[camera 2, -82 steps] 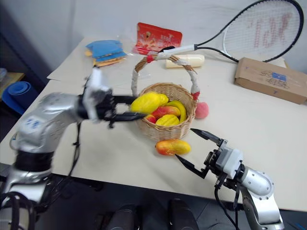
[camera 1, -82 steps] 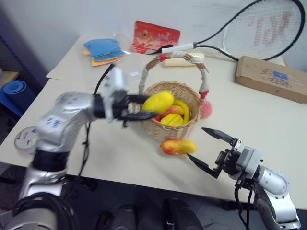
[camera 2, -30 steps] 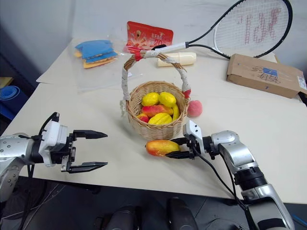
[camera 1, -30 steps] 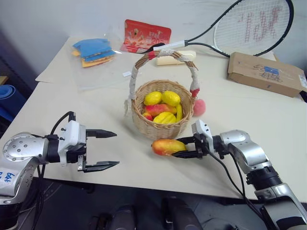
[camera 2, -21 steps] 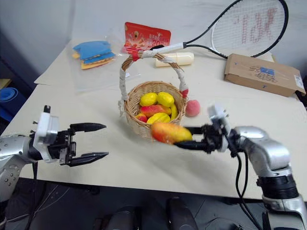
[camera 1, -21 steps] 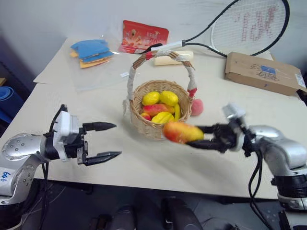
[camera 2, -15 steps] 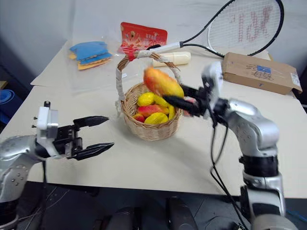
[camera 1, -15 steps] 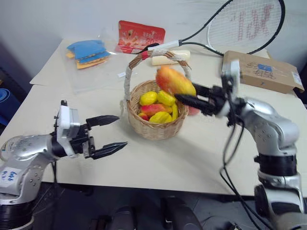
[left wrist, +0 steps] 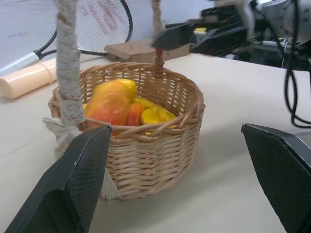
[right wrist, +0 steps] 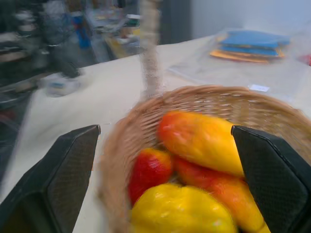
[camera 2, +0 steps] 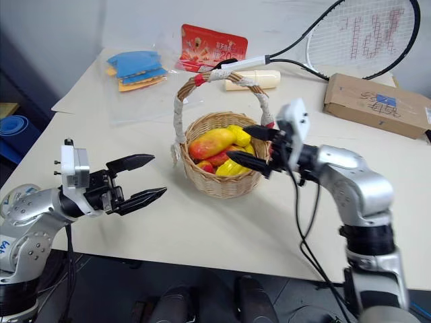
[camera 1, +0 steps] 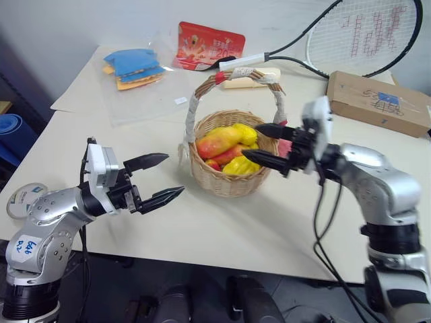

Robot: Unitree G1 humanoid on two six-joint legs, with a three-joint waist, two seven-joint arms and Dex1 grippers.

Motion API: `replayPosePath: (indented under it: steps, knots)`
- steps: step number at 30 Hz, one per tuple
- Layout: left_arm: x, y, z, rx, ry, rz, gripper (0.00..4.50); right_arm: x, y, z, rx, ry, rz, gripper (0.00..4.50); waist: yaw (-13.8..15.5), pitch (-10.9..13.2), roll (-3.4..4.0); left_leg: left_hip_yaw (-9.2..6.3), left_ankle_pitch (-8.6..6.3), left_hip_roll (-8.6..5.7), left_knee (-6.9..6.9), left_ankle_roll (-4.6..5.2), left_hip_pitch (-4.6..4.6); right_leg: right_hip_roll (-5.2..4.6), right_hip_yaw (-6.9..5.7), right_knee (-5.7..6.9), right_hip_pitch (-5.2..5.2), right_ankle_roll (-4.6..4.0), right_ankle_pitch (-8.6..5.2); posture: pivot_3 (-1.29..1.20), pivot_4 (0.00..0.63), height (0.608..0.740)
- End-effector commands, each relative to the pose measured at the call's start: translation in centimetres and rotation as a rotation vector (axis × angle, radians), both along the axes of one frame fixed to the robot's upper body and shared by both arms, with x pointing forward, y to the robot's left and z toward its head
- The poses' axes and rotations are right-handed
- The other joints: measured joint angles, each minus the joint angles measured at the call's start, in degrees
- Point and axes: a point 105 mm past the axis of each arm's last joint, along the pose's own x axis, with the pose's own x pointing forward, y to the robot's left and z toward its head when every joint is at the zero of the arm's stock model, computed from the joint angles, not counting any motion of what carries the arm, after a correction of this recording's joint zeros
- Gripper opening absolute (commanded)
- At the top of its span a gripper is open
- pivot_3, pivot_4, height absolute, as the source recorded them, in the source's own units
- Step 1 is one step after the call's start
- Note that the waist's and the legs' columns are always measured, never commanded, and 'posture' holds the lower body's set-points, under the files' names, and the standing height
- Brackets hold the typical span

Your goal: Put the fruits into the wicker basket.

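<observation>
Left eye view: near the table's [camera 1: 323, 222] front left edge, the left gripper [camera 1: 156, 180] hangs with fingers spread and empty, probably waiting. Mid-table stands the round tan wicker basket [camera 1: 232, 182] with its taped arched handle, an orange-red mango [camera 1: 219, 140] lying atop yellow fruits [camera 1: 237, 165]. Over its right rim the right gripper [camera 1: 268, 143] is spread wide, holding nothing, apparently just after letting go. Right wrist view shows a red fruit [right wrist: 151, 169] tucked low inside.

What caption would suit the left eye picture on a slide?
Right gripper open over the round tan wicker basket, an orange-red mango on top; left gripper open beside it.
</observation>
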Motion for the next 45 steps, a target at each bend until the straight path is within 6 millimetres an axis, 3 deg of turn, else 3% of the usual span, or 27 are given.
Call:
replayPosePath:
  steps: [1,3,7,11,14,19,25,38,41,45]
  knots:
    - [-0.5,0.2,0.9,0.017,-0.055,-0.007,4.5,-3.2,-2.1,0.7,0.008,0.036,0.078,4.47,-0.07,0.0,0.0,0.0,0.0,0.0,0.02,0.01,0.04,0.0,0.0,0.0,0.06,0.0,0.0,0.0,0.15,0.74]
    - [-0.3,0.2,0.8,0.023,-0.056,-0.01,4.5,-2.6,-4.4,-0.2,0.033,0.052,-0.032,4.47,-0.21,0.0,-0.01,0.0,0.0,0.0,0.02,0.01,0.15,0.0,0.0,0.01,0.16,0.0,0.0,0.0,0.15,0.74]
    - [0.1,0.1,1.1,0.022,-0.07,-0.016,4.5,0.9,-10.8,-3.0,-0.004,-0.103,-0.382,4.47,-0.61,0.0,-0.01,0.1,0.03,-0.01,0.03,0.02,0.56,0.08,0.11,0.07,0.48,-0.06,0.05,0.0,0.15,0.74]
    - [0.3,0.0,1.3,0.026,-0.079,-0.025,4.5,3.0,-13.4,-5.6,-0.105,-0.145,-0.494,4.47,-0.66,0.0,0.0,0.18,0.08,-0.09,0.0,0.05,0.71,0.14,0.22,0.09,0.54,-0.04,0.08,0.0,0.15,0.74]
    - [0.4,-0.1,1.5,0.028,-0.083,-0.029,4.5,4.7,-12.8,-5.6,-0.113,-0.161,-0.457,4.47,-1.25,0.02,0.04,0.29,0.1,-0.05,-0.01,0.02,0.73,0.18,0.32,0.1,0.52,-0.02,0.09,0.0,0.15,0.74]
    - [0.2,-0.2,1.8,0.041,-0.082,-0.058,4.5,9.3,-9.2,-5.5,-0.179,-0.177,-0.379,4.47,-2.28,0.03,0.04,0.41,0.17,0.01,-0.07,-0.12,0.93,0.26,0.48,0.2,0.54,-0.02,0.1,0.0,0.15,0.74]
    - [0.0,-0.4,2.5,0.038,-0.072,-0.098,4.5,12.3,-6.2,-5.7,-0.219,-0.116,-0.328,4.47,-1.75,0.04,0.04,0.49,0.21,0.13,-0.18,-0.23,0.99,0.44,0.7,0.14,0.53,-0.05,0.08,0.0,0.15,0.74]
    - [-0.6,-0.7,2.4,0.043,-0.059,-0.103,4.5,14.1,-4.5,-7.4,-0.38,-0.057,-0.355,4.47,-2.1,0.04,0.04,0.73,0.2,0.1,-0.14,-0.25,1.0,0.3,0.81,0.14,0.49,-0.03,0.09,0.0,0.15,0.74]
    - [-0.5,-0.7,2.4,0.047,-0.059,-0.1,4.5,14.3,-4.3,-6.8,-0.304,-0.046,-0.374,3.91,-2.16,0.04,0.04,0.77,0.21,0.1,-0.13,-0.25,1.01,0.3,0.85,0.16,0.49,-0.03,0.09,0.0,0.15,0.74]
    - [-0.5,-0.4,2.3,0.053,-0.057,-0.093,4.5,14.0,-5.7,-6.0,-0.269,-0.056,-0.383,2.72,-2.1,0.04,0.04,0.78,0.21,0.1,-0.13,-0.26,1.02,0.31,0.85,0.16,0.49,-0.03,0.09,0.0,0.15,0.74]
